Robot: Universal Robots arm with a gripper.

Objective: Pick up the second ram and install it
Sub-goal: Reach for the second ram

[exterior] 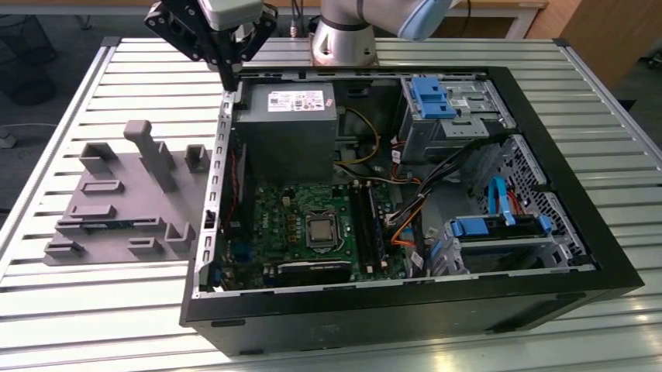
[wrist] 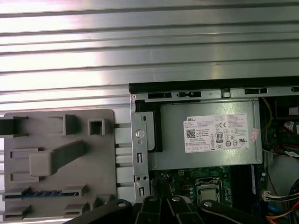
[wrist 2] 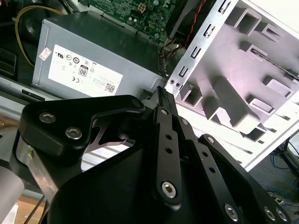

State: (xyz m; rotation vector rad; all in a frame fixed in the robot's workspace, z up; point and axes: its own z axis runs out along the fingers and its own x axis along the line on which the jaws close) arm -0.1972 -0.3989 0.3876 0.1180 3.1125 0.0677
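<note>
Ribbed metal slats make up the bench [exterior: 104,310], on which one open black computer case [exterior: 414,310] and one grey moulded fixture [exterior: 129,205] are set side by side, the fixture on the exterior view's left. Inside the case one grey power supply [exterior: 284,124], one green motherboard [exterior: 274,221] and two blue drive brackets [exterior: 427,94] [exterior: 497,226] can be counted.

One arm is seen, carrying one tool [exterior: 226,74]. The tool is held over the far corner of the case, above the metal side wall that separates the power supply from the fixture. In the second wrist view its two black fingers [wrist 2: 164,121] are seen pressed together at the tips, and nothing is gripped between them.

One second ram [exterior: 104,225] is found lying low in a slot of the fixture, near the fixture's near edge; only its thin blue-green top edge is shown. The same stick [wrist: 39,192] is seen in the first wrist view, seated in the grey fixture. It is well apart from the tool and is not touched by it.
</note>
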